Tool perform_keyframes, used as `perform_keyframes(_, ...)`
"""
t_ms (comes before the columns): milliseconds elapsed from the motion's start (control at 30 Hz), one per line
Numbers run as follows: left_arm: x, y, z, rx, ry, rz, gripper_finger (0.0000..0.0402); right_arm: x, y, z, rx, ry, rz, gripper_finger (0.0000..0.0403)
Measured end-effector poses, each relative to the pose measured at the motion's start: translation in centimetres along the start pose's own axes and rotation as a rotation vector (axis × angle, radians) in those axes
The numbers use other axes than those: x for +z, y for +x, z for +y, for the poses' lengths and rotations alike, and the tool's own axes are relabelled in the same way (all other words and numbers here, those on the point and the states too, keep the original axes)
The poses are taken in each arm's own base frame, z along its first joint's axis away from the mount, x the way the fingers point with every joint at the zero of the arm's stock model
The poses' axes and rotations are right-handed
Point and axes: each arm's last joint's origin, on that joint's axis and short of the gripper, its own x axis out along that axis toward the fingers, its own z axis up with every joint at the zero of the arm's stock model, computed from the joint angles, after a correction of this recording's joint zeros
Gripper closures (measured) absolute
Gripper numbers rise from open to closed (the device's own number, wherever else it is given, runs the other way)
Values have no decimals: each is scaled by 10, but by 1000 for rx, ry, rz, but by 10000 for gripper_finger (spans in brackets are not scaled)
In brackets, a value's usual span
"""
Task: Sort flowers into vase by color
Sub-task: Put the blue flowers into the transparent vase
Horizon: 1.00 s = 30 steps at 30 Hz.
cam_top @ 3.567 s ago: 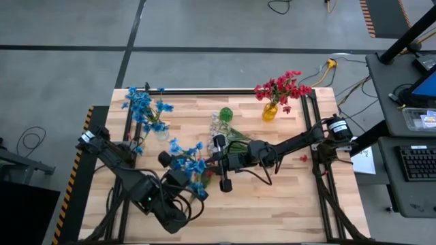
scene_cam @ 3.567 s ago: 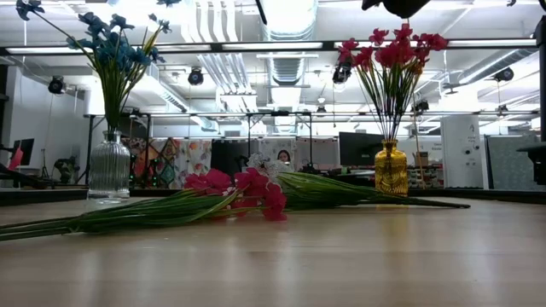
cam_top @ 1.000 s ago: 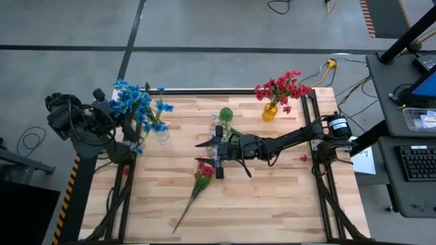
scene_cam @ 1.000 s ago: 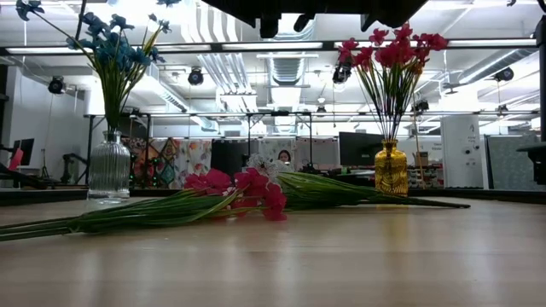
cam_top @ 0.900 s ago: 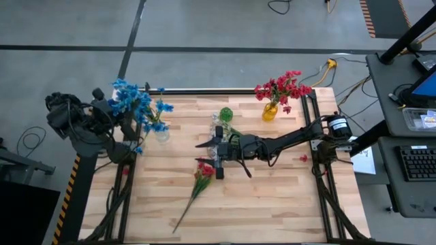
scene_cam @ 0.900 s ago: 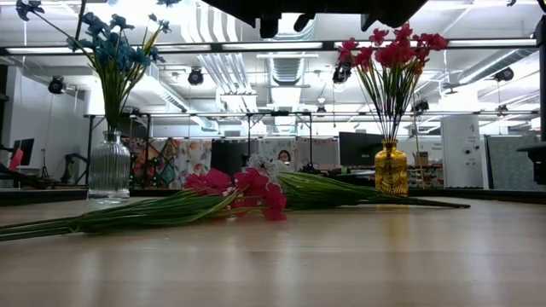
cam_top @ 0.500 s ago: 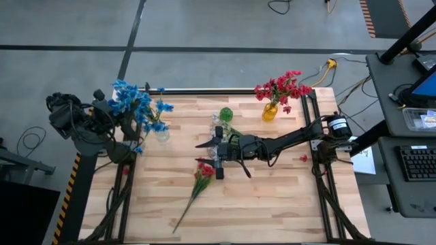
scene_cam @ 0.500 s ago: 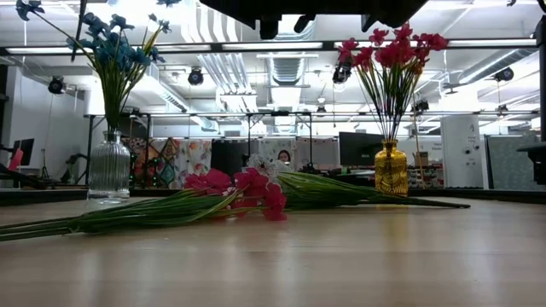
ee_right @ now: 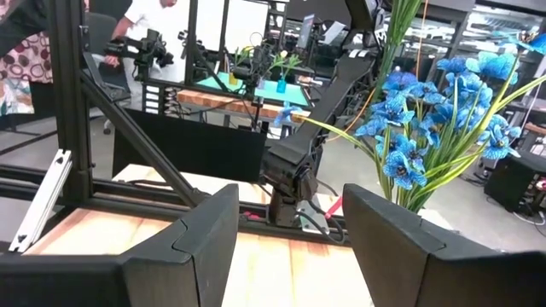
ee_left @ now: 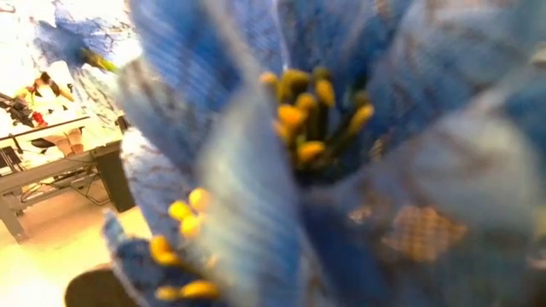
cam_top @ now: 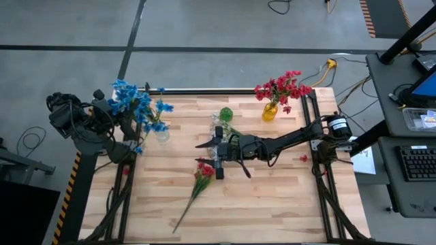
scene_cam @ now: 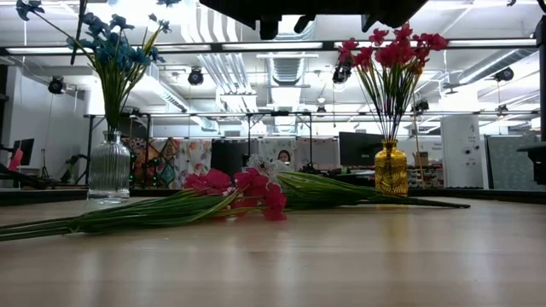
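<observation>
Across the left wrist view, blue flowers (ee_left: 341,170) block most things.

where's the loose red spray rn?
High view: the red spray lies flat mid-table, blossoms just below the right gripper, stem trailing toward the table's near-left edge.

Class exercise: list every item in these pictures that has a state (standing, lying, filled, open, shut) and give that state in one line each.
Clear vase: upright, holds blue flowers.
Yellow vase: upright, holds red flowers.
Green vase: upright; contents unclear.
Red spray: lying flat on the table.
White spray: lying on the table.
Left hand: shut, up at the blue flowers.
Right hand: open, empty, above the table's middle.
</observation>
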Motion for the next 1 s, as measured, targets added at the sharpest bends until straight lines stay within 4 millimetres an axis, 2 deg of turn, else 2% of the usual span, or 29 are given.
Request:
perform_keyframes(467, 0, 0, 0, 2, -11, -2, 400, -1, 0, 0, 2, -3, 11, 199)
perform_keyframes(767, -39, 4, -10, 63, -32, -50, 400, -2, 0, 1, 4, -2, 21, 199)
perform_keyframes(1000, -47, 4, -9, 81, -43, -72, 400, -2, 0, 0, 4, -2, 20, 199)
